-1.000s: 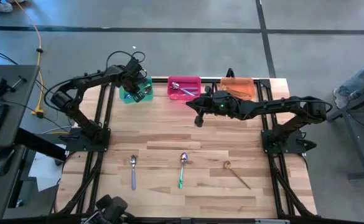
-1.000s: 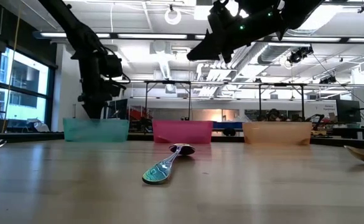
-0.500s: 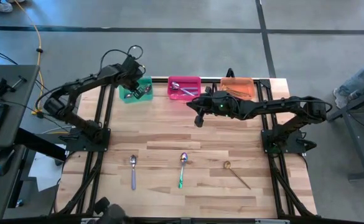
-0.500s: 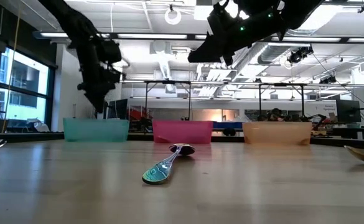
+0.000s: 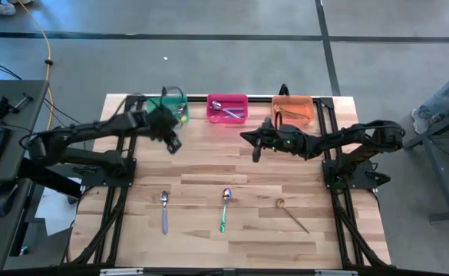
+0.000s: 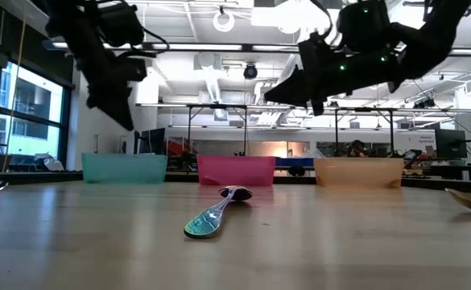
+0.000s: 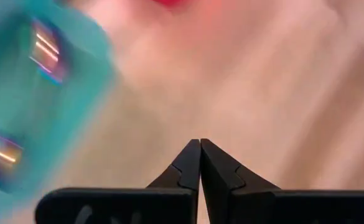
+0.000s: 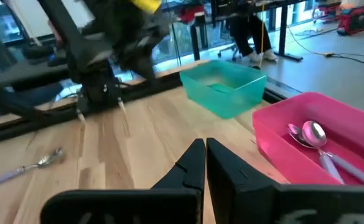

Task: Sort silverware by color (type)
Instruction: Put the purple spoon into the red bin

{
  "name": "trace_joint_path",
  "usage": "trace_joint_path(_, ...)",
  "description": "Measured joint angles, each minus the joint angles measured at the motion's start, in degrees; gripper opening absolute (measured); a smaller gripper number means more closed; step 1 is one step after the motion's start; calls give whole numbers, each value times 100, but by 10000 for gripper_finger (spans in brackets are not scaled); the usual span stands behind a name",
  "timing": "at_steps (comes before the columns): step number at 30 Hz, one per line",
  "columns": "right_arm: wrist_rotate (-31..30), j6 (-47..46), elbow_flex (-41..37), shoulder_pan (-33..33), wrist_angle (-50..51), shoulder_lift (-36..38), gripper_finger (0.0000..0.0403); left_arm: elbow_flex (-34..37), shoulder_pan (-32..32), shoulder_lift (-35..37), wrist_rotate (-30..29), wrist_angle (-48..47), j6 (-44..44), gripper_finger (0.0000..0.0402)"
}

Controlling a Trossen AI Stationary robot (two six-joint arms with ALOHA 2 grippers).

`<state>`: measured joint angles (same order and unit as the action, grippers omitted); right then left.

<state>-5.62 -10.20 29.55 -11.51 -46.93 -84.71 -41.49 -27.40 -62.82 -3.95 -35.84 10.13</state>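
**Three spoons left on the open table**

Most of the sorting looks done — spoons lie in the teal bin (image 5: 169,103), pink bin (image 5: 228,108) and orange bin (image 5: 293,109). The left gripper (image 5: 171,142) hangs just in front of the teal bin, fingers pressed together, empty. The right gripper (image 5: 255,149), also closed on nothing, hovers in front of the pink and orange bins. Well nearer than both grippers wait a lavender spoon (image 5: 164,210), a green spoon (image 5: 224,208) and a gold spoon (image 5: 292,215) — unsorted.

High view: overhead, straight down, whole table (image 5: 209,165). Low view: tabletop height, level toward bins and room. Left wrist: close above wood, teal bin (image 7: 26,93) at left. Right wrist: ahead teal and pink bin (image 8: 318,134), shared.
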Motion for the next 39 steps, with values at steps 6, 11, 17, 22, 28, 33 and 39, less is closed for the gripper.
trace_joint_path(6,-197,-122,-27,274,-84,0,0,509,1218,85,285,-421,1579,3)
trace_joint_path(11,-389,16,-10,534,-81,1,0,679,2469,85,264,-627,3039,3)
trace_joint_path(17,-486,16,-10,784,-40,2,0,683,4056,83,215,-633,5220,27)
trace_joint_path(22,-484,37,-7,967,105,2,0,683,5306,73,131,-614,7270,81)
trace_joint_path(28,-481,123,-6,1218,174,2,0,683,6476,-395,15,-151,9613,128)
trace_joint_path(33,-487,123,-6,1438,174,2,0,681,6904,-1226,-165,283,10551,138)
trace_joint_path(39,-563,125,-6,1671,194,2,0,467,6969,-2082,-504,346,10792,139)
